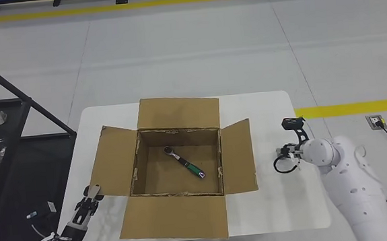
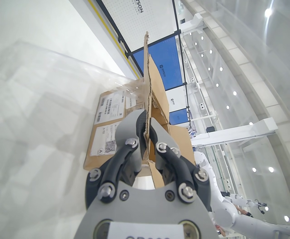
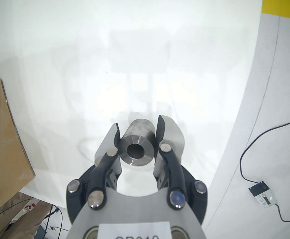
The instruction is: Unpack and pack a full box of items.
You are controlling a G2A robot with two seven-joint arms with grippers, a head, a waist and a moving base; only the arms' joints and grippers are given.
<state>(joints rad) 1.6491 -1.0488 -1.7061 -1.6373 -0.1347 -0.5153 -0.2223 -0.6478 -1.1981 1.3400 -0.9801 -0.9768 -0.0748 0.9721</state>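
White table (image 1: pixel 287 205), rounded corners, carries one open cardboard box (image 1: pixel 173 220), flaps folded outward, sitting toward the table's left side.

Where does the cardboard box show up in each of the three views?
Top view: cardboard box mid-table, flaps spread open, wrench inside.
Left wrist view: one flap runs edge-on between the left gripper's jaws, which are shut on it.
Right wrist view: a brown panel at the frame's margin, apart from the right gripper with a metal cylinder between its part-open jaws.
Shared landmark: the white table under the box.
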